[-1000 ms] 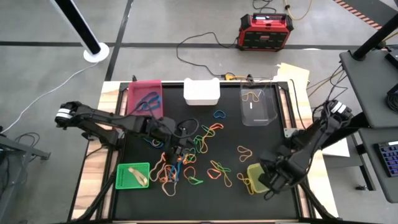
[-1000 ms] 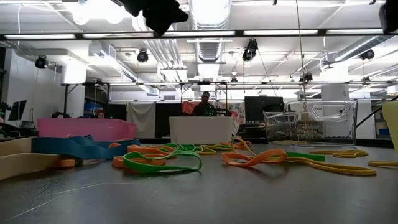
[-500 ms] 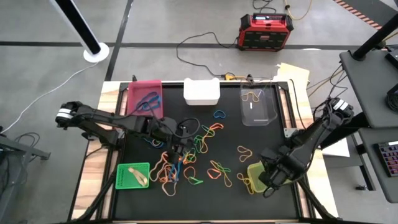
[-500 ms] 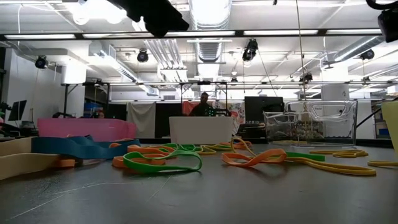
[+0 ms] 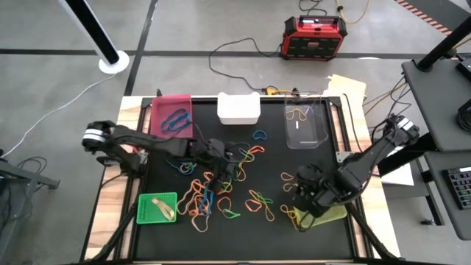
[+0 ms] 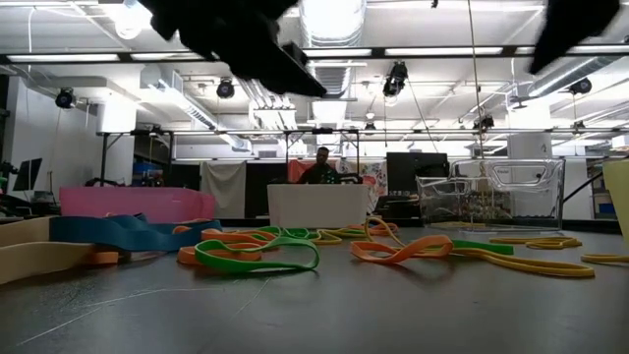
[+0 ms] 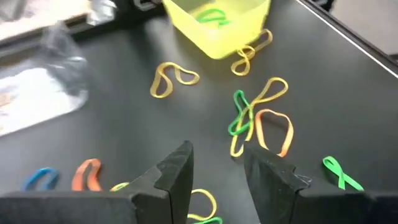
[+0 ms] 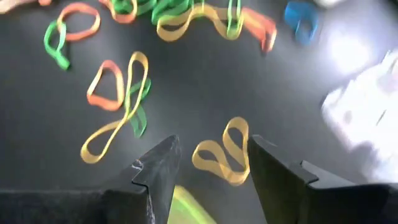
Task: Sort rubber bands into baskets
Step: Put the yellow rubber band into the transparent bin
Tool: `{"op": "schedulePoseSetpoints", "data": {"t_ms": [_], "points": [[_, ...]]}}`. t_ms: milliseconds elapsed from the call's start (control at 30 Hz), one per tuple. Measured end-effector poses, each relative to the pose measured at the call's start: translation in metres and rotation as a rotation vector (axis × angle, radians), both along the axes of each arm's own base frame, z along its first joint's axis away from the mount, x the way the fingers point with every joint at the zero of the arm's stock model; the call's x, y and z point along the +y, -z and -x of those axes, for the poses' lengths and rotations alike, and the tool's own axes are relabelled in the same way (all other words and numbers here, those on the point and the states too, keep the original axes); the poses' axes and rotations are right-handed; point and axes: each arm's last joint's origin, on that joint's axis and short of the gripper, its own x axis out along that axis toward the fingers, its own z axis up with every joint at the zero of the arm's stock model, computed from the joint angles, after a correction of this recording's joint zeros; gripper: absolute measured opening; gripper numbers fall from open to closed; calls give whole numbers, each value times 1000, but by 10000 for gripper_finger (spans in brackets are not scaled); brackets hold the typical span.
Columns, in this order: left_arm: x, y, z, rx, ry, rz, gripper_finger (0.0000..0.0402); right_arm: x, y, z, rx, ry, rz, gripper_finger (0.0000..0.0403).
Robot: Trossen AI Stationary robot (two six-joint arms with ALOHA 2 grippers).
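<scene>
Many coloured rubber bands (image 5: 221, 188) lie loose on the black mat, and the low view shows them flat on it (image 6: 257, 253). Five baskets stand around them: pink (image 5: 173, 114), white (image 5: 238, 108), clear (image 5: 305, 125), green (image 5: 157, 207) and a yellow-green one (image 5: 331, 214) half hidden under my right arm. My left gripper (image 5: 229, 163) hovers open over the middle of the pile, nothing between its fingers (image 7: 217, 155). My right gripper (image 5: 300, 193) hangs open, left of the yellow-green basket. A yellow band (image 8: 222, 152) lies on the mat below its gap.
A green band lies in the yellow-green basket (image 7: 217, 28), blue ones in the pink, tan in the green. A red-and-black box (image 5: 312, 38) with cables stands on the floor beyond the table. A person (image 6: 322, 167) stands far behind it.
My right gripper has risen from over the yellow-green basket and swung toward the table's left, turning as it went. My left gripper has moved toward the table's right and sunk lower over the pile. No band has shifted.
</scene>
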Motion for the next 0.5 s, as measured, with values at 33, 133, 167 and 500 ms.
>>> {"op": "schedulePoseSetpoints", "data": {"t_ms": [33,133,167,500], "points": [[0,7,-4,5,18,8,125,-3,-1,-4,-11,-27,36,183],[-1,24,-15,17,64,13,125,-11,-5,-15,-52,-92,128,183],[-1,30,-19,23,70,7,125,-14,-7,-19,-71,-110,150,183],[-1,71,-47,93,154,56,125,-43,-3,-52,-243,-276,234,183]]}}
